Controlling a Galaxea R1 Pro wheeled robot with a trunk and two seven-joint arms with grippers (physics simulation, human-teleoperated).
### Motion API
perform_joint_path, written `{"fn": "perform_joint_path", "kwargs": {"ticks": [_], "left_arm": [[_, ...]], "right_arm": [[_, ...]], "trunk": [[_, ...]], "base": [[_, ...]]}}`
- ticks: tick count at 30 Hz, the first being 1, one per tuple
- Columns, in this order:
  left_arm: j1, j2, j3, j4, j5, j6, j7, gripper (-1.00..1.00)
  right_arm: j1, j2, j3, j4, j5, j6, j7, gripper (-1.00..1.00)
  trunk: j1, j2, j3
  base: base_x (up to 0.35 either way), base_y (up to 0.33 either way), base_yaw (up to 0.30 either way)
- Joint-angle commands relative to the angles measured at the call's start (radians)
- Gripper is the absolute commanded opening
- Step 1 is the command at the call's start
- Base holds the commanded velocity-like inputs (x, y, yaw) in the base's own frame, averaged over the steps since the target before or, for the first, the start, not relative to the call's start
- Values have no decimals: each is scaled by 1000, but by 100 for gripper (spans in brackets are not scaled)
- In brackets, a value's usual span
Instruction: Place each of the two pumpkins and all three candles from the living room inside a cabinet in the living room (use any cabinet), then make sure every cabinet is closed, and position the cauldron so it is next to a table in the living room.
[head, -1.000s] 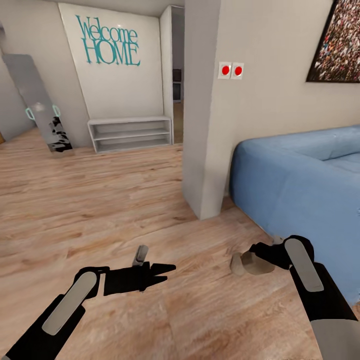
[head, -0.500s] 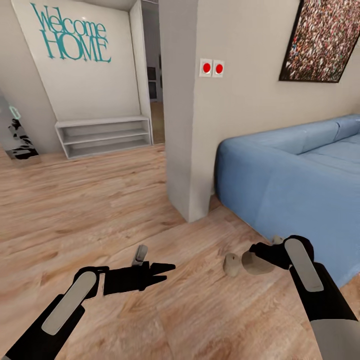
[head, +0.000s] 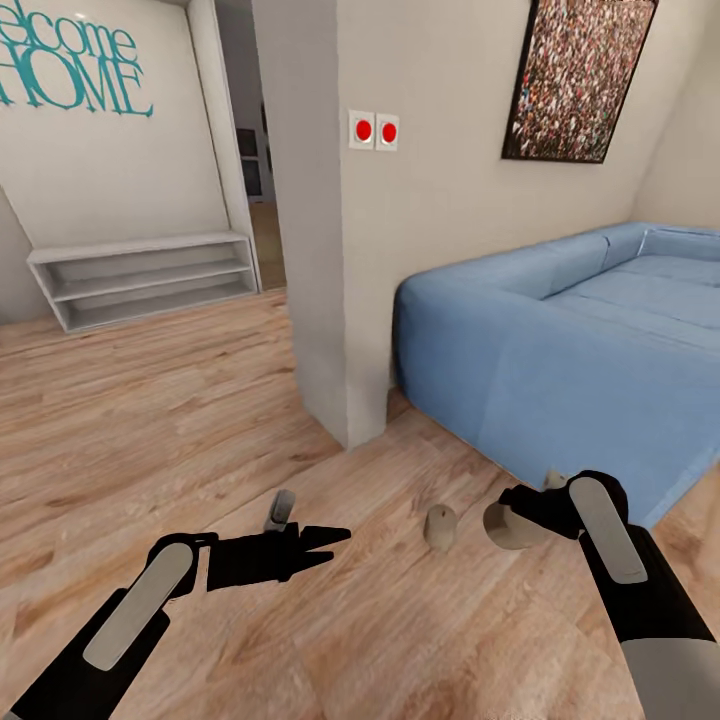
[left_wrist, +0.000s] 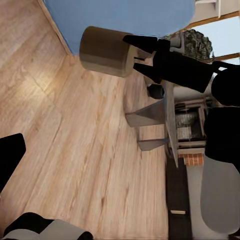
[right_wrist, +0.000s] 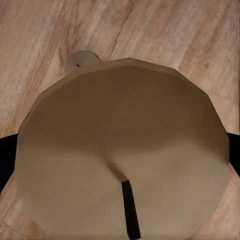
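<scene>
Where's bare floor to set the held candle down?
Free: wood floor between the left gripper and the loose candle, and the wide stretch toward the white shelf. Crowded: by the right gripper, hemmed between sofa and pillar.

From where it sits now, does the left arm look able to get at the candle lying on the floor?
Probably yes. The left gripper is open and empty, and only bare wood floor separates it from the floor candle. The right gripper already holds another candle.
</scene>
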Motion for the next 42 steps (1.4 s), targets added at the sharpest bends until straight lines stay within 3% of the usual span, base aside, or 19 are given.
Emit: {"fn": "perform_joint_path", "kwargs": {"ticks": [1, 11, 18, 42], "left_arm": [[-1, 1, -1, 0, -9, 0, -10, 100], [-1, 2, -1, 0, -10, 1, -10, 100], [-1, 18, 0, 0, -8, 1, -10, 100], [-1, 19, 1, 0, -9, 1, -10, 100]], "right_arm": [[-1, 0, 0, -1, -10, 4, -10, -100], [-1, 1, 0, 0, -10, 4, -10, -100], [-1, 2, 0, 19, -10, 4, -10, -100], [-1, 3, 0, 28, -10, 4, -10, -100]], "trunk": [[0, 0, -1], [0, 0, -6], [0, 0, -9], [0, 0, -20]], "base": [[77, 200, -286], [79, 234, -286], [110, 185, -286], [167, 203, -283]]}}
